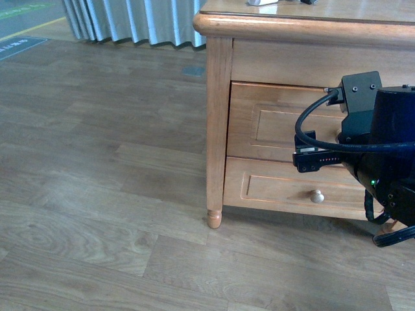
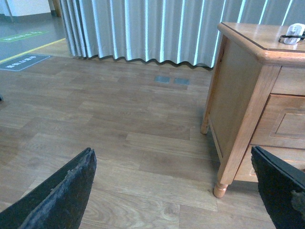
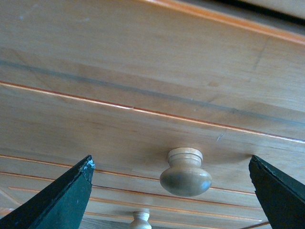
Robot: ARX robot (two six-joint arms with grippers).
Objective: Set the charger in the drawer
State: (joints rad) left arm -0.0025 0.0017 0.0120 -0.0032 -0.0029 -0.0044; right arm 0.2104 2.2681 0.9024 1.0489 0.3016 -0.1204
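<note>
The charger (image 2: 291,34), small and white with a black cable, lies on the wooden cabinet's top (image 2: 252,40); its edge shows at the top of the front view (image 1: 262,2). The top drawer (image 1: 275,123) is closed. My right gripper (image 3: 170,161) is open in front of the drawer's panel (image 3: 143,71), one finger on each side of its round knob (image 3: 186,174) and not touching it. In the front view the right gripper (image 1: 310,152) hides that knob. My left gripper (image 2: 172,151) is open and empty above the floor, left of the cabinet.
The shallower lower drawer (image 1: 279,188) with its own knob (image 1: 316,195) is closed beneath. The cabinet stands on turned legs (image 1: 214,217) on a wood floor (image 1: 97,181). Grey curtains (image 2: 143,28) hang behind. The right arm's black cable (image 1: 305,123) loops before the drawer.
</note>
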